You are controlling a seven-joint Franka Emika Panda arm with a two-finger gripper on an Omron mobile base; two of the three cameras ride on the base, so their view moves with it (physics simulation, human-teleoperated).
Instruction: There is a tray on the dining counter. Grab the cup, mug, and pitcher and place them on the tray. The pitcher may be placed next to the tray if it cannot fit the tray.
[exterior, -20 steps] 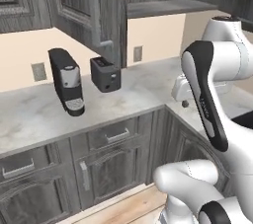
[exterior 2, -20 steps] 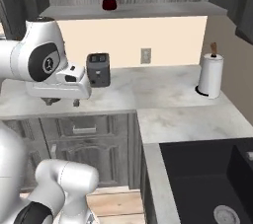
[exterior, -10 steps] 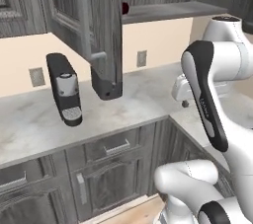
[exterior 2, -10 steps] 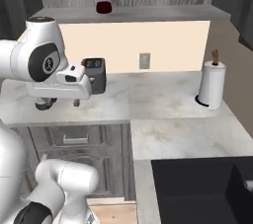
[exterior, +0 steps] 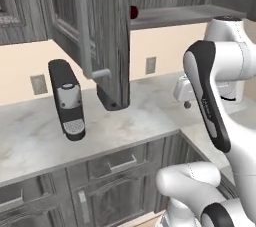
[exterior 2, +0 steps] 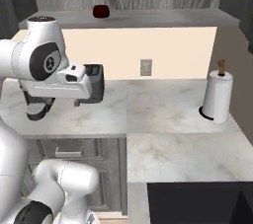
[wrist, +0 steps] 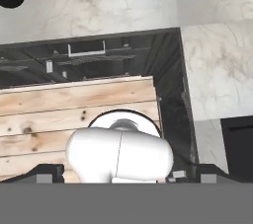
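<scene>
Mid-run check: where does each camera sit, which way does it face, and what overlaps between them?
Left base view: behind the arm's left, facing the coffee machine and open cabinet door; arm at right.
Right base view: behind its right, facing the paper towel roll and shelf; arm at left.
Hand view: looks down at wooden floor and countertop.
Both base views share the mug.

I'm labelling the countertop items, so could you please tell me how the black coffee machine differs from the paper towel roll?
The coffee machine is black with a grey front panel, while the paper towel roll is white. The coffee machine is a tall, narrow box; the paper towel roll is a cylinder with a brown post at its top. The coffee machine stands left of the corner, the roll to its right. Both stand upright on the marble worktop near the wall.
</scene>
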